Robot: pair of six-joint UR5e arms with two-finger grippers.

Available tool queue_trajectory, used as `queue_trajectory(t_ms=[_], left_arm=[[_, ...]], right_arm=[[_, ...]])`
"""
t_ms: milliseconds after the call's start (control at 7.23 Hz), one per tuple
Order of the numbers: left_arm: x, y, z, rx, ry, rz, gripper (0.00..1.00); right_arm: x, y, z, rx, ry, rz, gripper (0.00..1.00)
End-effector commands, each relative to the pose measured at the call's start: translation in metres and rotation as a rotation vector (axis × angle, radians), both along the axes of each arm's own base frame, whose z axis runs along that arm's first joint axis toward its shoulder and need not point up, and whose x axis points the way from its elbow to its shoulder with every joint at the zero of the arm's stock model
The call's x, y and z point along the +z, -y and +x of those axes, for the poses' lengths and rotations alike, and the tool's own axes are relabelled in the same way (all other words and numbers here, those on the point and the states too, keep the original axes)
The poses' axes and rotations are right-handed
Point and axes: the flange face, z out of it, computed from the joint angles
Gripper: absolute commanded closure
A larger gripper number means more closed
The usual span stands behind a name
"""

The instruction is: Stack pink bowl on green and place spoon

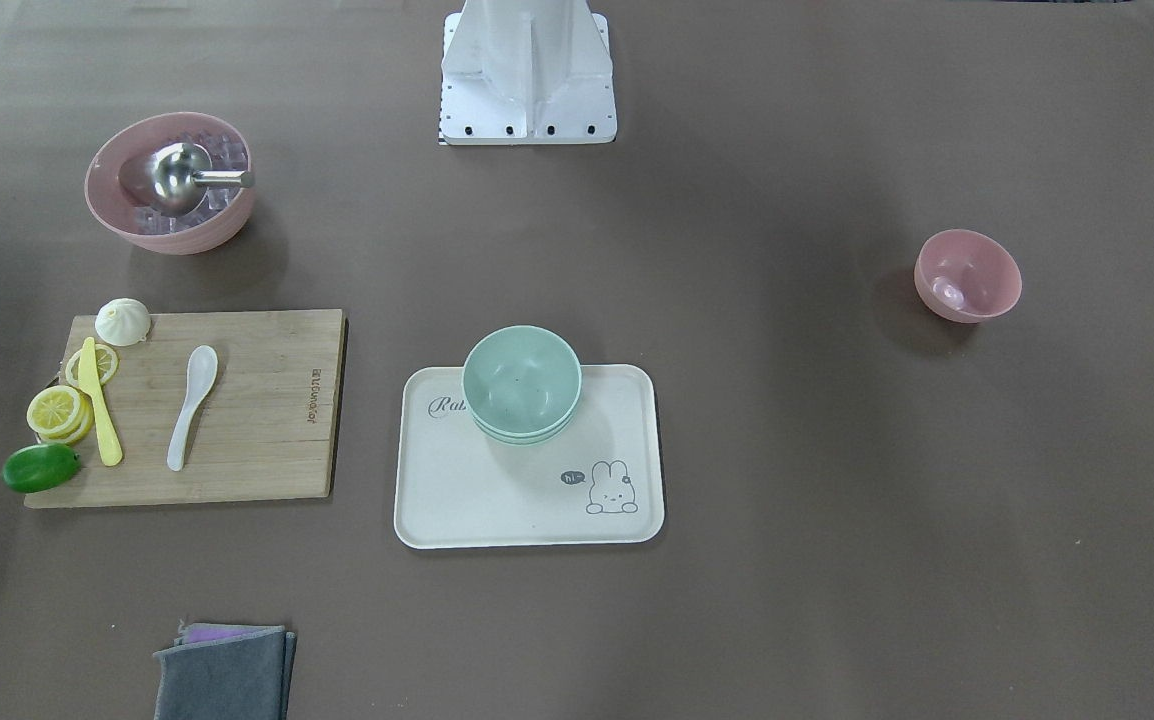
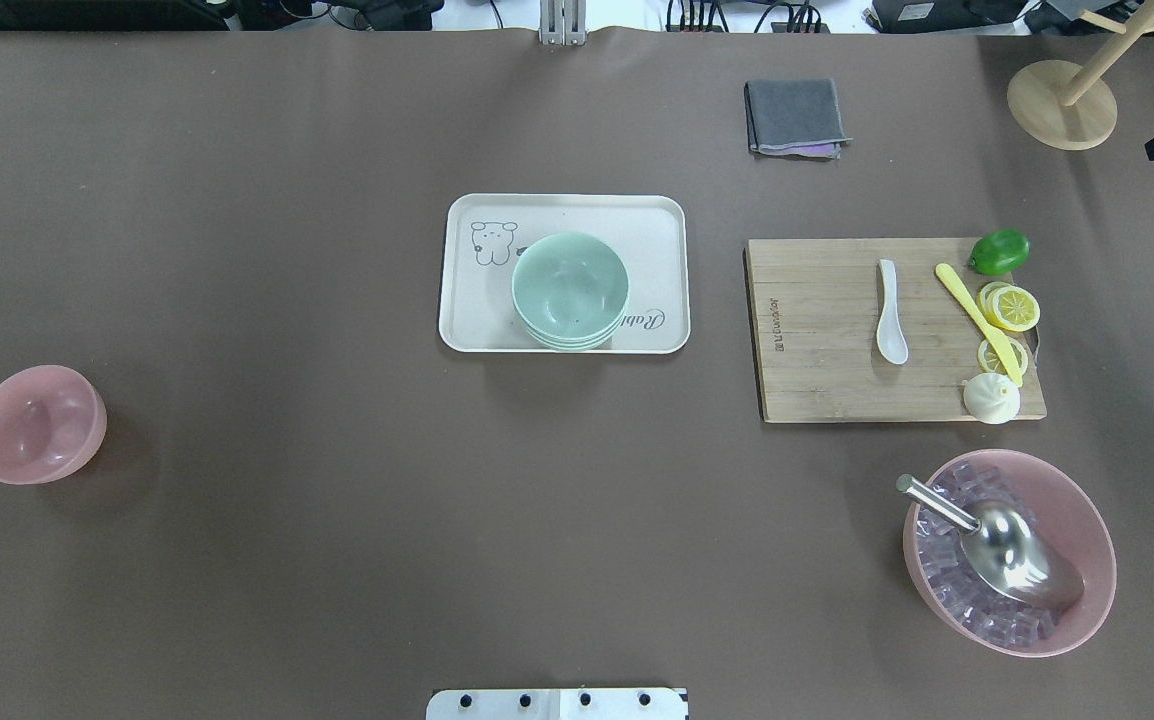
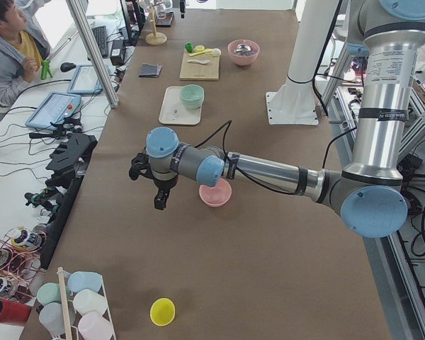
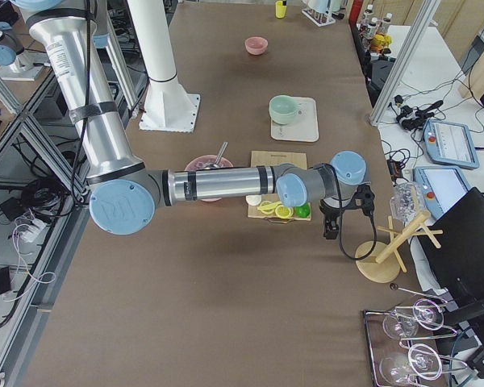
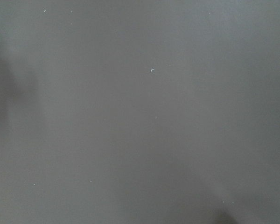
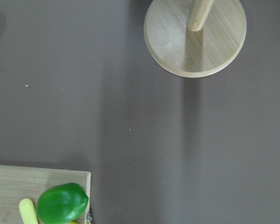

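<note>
Neither claw holds anything. The left claw (image 3: 159,201) hangs above the bare table (image 2: 337,550), and the right claw (image 4: 332,230) hangs past the board corner where the lime (image 2: 999,251) lies. I cannot tell whether their jaws are spread or closed.

The pink bowl (image 2: 37,423) stands near the left claw, lower and to the side toward the middle of the table. It is not under the claw, because the left wrist camera shows only table. A descent without first moving sideways would probably miss the bowl or hit its rim and tip it. The wall looks smooth and round, so a pinch on the rim may slip.

The green bowls (image 2: 569,288) are already a small stack on the tray (image 2: 452,270). A crooked placing could push this stack aside.

A large pink bowl (image 2: 1102,560) with ice cubes (image 2: 947,590) and a metal scoop (image 2: 1022,565) stands across the cutting board from the right claw, and it could be mistaken for the target.

The white spoon (image 2: 890,310) lies flat on the cutting board (image 2: 817,380), apart from the right claw, beyond the lemon slices (image 2: 1012,307) and the yellow knife (image 2: 977,320). The claw may slide the spoon instead of lifting it.
</note>
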Motion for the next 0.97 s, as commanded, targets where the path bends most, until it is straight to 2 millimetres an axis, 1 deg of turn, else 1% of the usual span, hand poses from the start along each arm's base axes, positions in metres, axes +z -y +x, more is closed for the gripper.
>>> queue_trajectory(t_ms=[0, 138, 277, 415, 553, 691, 830], left_arm=[[-0.003, -0.014, 0.0, 0.005, -0.001, 0.023, 0.01], [-0.004, -0.015, 0.001, 0.007, -0.004, 0.035, 0.01], [-0.007, -0.014, 0.002, 0.008, -0.006, 0.062, 0.01], [-0.009, -0.013, 0.004, 0.011, -0.019, 0.062, 0.01], [-0.01, -0.015, 0.003, 0.015, -0.021, 0.069, 0.02], [-0.003, -0.024, 0.003, 0.03, -0.066, 0.028, 0.02], [0.007, -0.027, 0.006, 0.046, -0.103, 0.0, 0.02]], right_arm=[[-0.009, -0.011, 0.002, 0.007, 0.011, 0.011, 0.0], [-0.008, -0.012, 0.001, 0.007, 0.011, 0.006, 0.0], [-0.011, -0.011, 0.001, 0.008, 0.013, 0.011, 0.0], [-0.007, -0.011, 0.001, 0.008, 0.012, 0.005, 0.0], [-0.014, -0.011, 0.0, 0.006, 0.014, 0.017, 0.0], [-0.017, -0.008, -0.003, 0.004, 0.014, 0.021, 0.0], [-0.02, -0.007, -0.004, 0.002, 0.015, 0.029, 0.0]])
